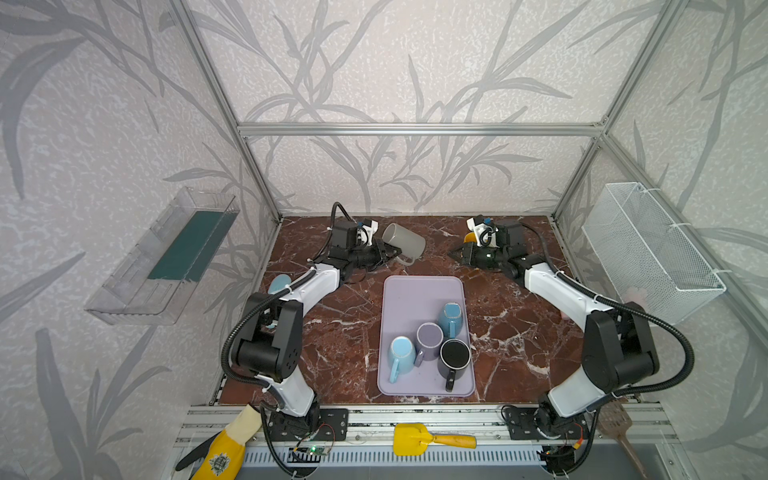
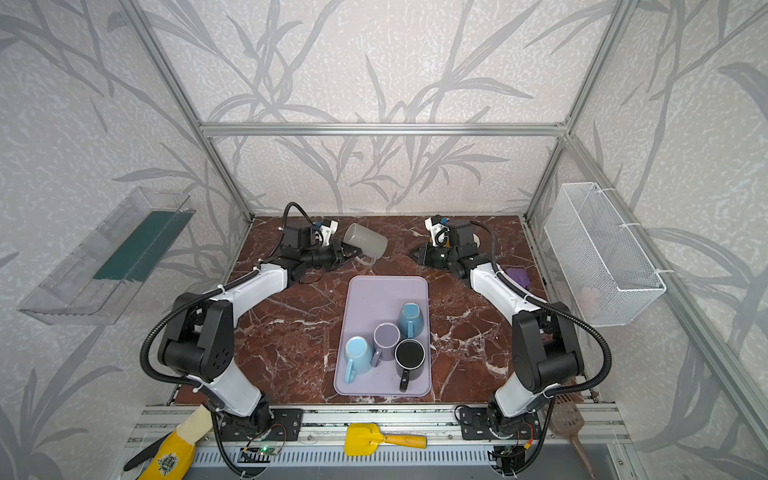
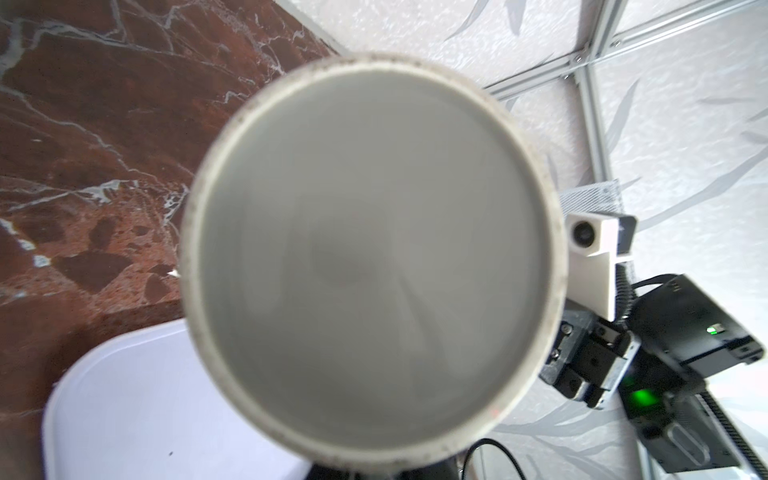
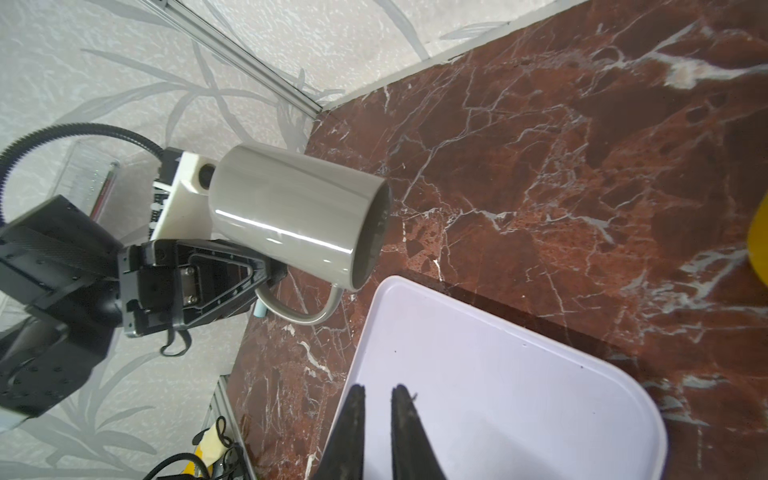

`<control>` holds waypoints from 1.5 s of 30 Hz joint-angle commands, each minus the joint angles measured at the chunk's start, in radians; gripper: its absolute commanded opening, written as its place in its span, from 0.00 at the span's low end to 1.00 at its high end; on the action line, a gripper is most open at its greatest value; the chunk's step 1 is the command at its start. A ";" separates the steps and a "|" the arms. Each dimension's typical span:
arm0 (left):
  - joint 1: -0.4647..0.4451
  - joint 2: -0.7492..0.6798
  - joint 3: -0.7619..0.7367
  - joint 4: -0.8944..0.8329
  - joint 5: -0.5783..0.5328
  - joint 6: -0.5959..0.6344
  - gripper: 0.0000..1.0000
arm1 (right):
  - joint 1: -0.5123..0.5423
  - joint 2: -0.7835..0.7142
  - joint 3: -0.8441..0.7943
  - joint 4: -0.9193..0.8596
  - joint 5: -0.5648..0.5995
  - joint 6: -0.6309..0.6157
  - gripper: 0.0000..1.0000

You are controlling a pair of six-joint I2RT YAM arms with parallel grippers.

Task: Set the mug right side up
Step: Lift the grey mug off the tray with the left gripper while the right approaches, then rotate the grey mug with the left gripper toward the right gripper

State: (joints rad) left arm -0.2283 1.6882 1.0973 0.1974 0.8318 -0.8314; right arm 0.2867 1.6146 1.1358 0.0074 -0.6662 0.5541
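Grip firmness is likely mattering most: left end effector is pinching the mug by its handle, sideways above the bench beyond the tray, so slow rolling is looking wise; right end effector is hovering slightly parted, empty

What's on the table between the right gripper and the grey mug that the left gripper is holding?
Nothing. In both top views only bare marble tabletop separates the right gripper from the grey mug.
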 commanded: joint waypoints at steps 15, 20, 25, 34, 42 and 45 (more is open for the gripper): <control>0.017 -0.106 -0.071 0.483 0.143 -0.143 0.00 | 0.055 0.003 -0.035 0.239 -0.148 0.128 0.34; 0.014 -0.118 -0.086 0.527 0.159 -0.159 0.00 | 0.059 0.019 -0.048 0.355 -0.195 0.199 0.45; 0.014 -0.122 -0.106 0.632 0.167 -0.215 0.00 | 0.065 0.038 -0.062 0.472 -0.228 0.272 0.48; 0.009 -0.093 -0.122 0.818 0.203 -0.328 0.00 | 0.099 0.079 -0.068 0.615 -0.243 0.323 0.48; 0.004 -0.092 -0.126 0.853 0.208 -0.351 0.00 | 0.106 0.153 -0.071 0.861 -0.270 0.473 0.47; 0.004 -0.095 -0.128 0.852 0.210 -0.350 0.00 | 0.108 0.157 -0.071 0.892 -0.271 0.491 0.48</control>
State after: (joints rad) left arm -0.2195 1.6249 0.9638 0.8986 1.0065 -1.1641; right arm 0.3901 1.7676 1.0683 0.7792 -0.9192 0.9974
